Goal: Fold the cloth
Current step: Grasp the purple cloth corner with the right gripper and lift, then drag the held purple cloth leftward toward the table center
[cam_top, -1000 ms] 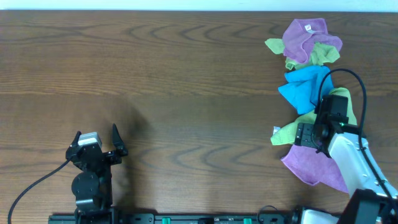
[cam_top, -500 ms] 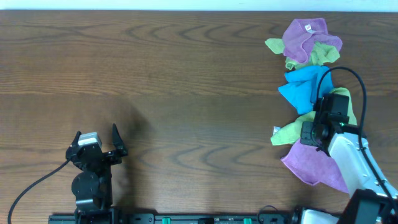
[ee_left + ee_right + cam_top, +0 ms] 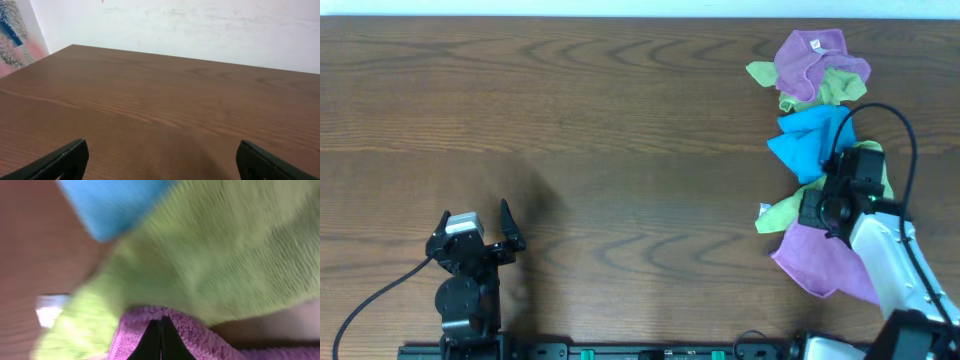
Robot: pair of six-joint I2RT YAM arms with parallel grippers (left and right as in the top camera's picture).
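Your right tool (image 3: 160, 330) closed on purple cloth (image 3: 823, 263) edge, lower right, presumably separating it from pile (image 3: 813, 110). Left tool (image 3: 476, 222) open, parked.

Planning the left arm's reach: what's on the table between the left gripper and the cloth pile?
Only bare wooden table lies between the left gripper and the cloth pile, as the overhead view shows.

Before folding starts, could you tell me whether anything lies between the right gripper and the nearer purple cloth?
Nothing visible: the closed fingers of the right gripper sit at the edge of the purple cloth. The green cloth lies just beyond, touching it.
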